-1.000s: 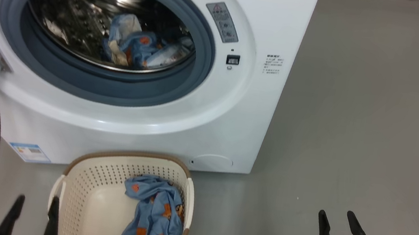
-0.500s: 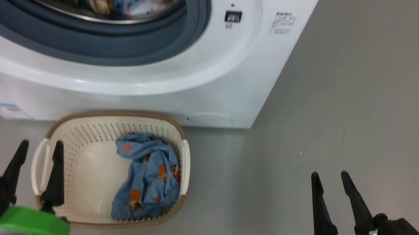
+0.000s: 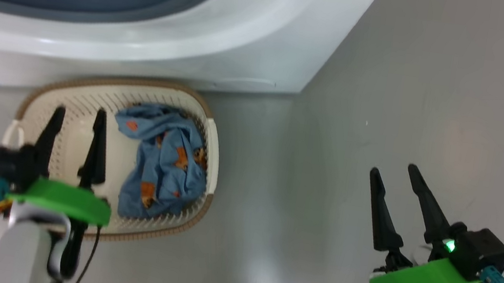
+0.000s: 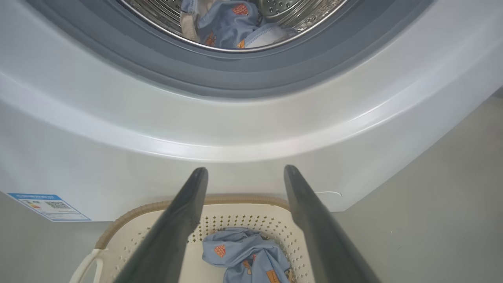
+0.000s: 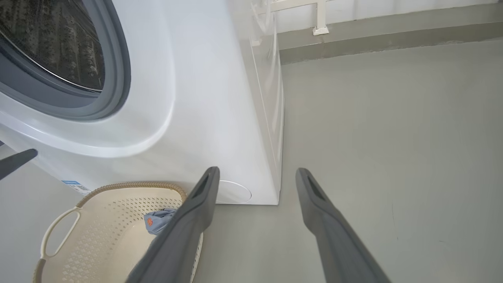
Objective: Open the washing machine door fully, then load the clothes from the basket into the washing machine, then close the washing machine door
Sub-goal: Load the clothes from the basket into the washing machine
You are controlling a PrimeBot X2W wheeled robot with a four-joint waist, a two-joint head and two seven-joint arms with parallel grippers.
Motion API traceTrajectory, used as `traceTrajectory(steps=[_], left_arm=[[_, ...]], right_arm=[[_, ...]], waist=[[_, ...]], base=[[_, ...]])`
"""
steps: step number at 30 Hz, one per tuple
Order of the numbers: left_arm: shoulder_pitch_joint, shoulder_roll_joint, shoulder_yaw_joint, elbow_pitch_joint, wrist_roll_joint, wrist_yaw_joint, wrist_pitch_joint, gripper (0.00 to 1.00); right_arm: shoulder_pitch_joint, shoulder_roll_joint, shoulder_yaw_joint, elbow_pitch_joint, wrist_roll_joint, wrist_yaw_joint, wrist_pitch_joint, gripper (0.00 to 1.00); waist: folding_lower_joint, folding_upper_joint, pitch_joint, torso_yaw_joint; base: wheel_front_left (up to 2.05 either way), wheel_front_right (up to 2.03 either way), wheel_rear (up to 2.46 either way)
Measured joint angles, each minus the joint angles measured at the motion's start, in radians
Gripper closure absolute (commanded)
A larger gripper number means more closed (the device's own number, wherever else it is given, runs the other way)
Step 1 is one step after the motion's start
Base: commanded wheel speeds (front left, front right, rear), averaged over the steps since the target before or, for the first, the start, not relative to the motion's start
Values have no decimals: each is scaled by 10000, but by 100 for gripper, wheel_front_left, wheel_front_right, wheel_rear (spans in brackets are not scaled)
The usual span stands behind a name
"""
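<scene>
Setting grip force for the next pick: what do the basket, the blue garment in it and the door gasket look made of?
The basket looks like rigid cream plastic, matte, with moulded perforations; its brown rim looks woven, possibly moulded too. The blue garment is soft thin fabric, matte, crumpled in folds; fibre unclear. The gasket looks like smooth, dull grey-blue rubber.

Head view cuts off washing machine (image 3: 171,51) opening above left gripper (image 3: 79,111). Left gripper hides basket (image 3: 151,83) wall behind it. I can't read label (image 4: 49,206) print.
</scene>
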Motion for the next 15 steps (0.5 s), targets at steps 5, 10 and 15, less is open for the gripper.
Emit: traceTrajectory(steps=[5, 10, 15], left_arm=[[-875, 176, -382, 748, -362, 0, 0, 0], [-1731, 468, -788, 1862, -757, 0, 0, 0], [-2446, 792, -1448, 2963, -1097, 0, 0, 0]], right_arm=[[-295, -4, 104, -82, -105, 2, 0, 0], [-569, -21, 174, -207, -134, 0, 0, 0], [-681, -23, 267, -332, -132, 0, 0, 0]], waist=[[-1, 0, 704, -66], [0, 0, 1557, -159], [0, 0, 2295, -300]], base=[[0, 0, 0], [0, 0, 0], [0, 0, 0]])
